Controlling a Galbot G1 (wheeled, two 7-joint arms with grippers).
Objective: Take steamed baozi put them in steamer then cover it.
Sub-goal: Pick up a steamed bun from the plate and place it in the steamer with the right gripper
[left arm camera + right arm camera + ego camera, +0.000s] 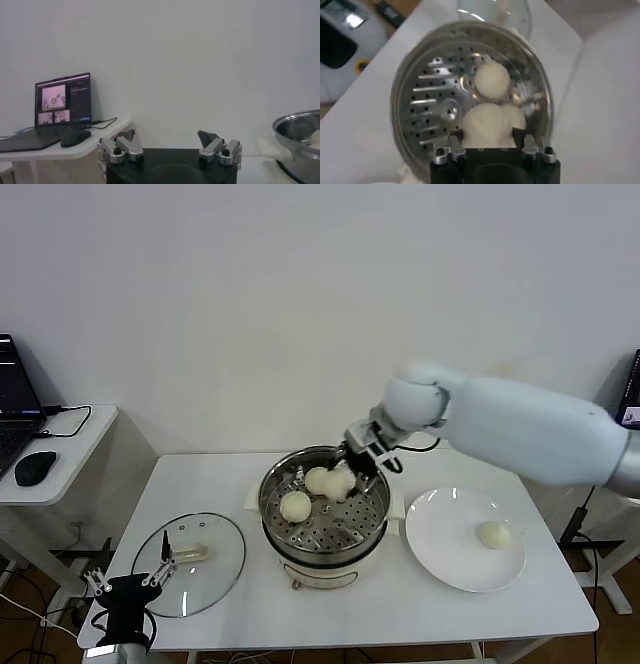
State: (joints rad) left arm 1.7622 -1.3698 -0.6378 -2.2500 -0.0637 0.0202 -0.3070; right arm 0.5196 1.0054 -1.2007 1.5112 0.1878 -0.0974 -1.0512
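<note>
Right gripper [352, 467] at the steamer's [325, 509] rear rim, fingers closed on a baozi [490, 122] over the tray; left gripper [128, 581] spread empty beside the table's front-left corner.

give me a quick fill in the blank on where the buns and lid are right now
1. The right gripper holds a baozi over the ____.
2. One baozi is left on the white ____.
3. The glass cover lies on the table beside the steamer, on the robot's ____ side.

Missing words: steamer; plate; left
</note>
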